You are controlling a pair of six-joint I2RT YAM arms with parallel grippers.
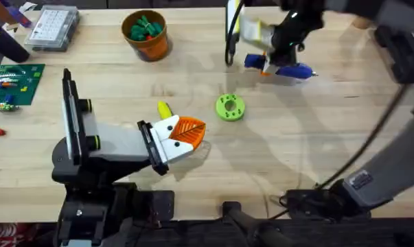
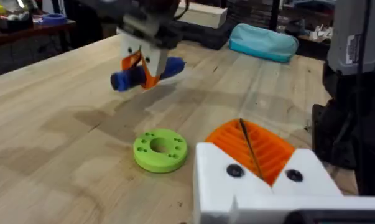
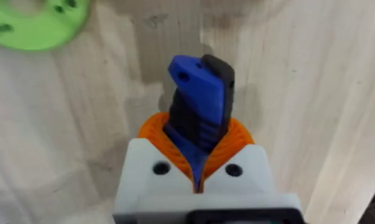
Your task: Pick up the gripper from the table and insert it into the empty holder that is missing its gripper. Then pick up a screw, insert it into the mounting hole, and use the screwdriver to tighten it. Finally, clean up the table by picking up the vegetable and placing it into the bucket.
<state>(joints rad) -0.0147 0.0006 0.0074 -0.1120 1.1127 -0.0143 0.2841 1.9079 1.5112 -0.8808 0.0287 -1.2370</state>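
Observation:
My right gripper (image 1: 270, 60) hangs just above the far middle of the table, shut on the blue screwdriver (image 1: 289, 69), which lies crosswise in it. The right wrist view shows the orange pads (image 3: 237, 134) clamped on the screwdriver (image 3: 199, 102). The left wrist view shows that gripper (image 2: 143, 65) and screwdriver (image 2: 128, 78) farther off. My left gripper (image 1: 191, 130) is held well above the table's centre, its orange pads (image 2: 271, 149) pressed together with nothing between them. The orange bucket (image 1: 155, 46) stands at the back left with a green vegetable (image 1: 145, 29) inside.
A flat green disc with holes (image 1: 230, 107) lies between the two grippers. A small yellow piece (image 1: 164, 110) sits beside the left gripper. A clear parts box (image 1: 52, 27) and a green circuit board (image 1: 11, 82) lie at the far left. A teal pouch (image 2: 262, 40) lies beyond.

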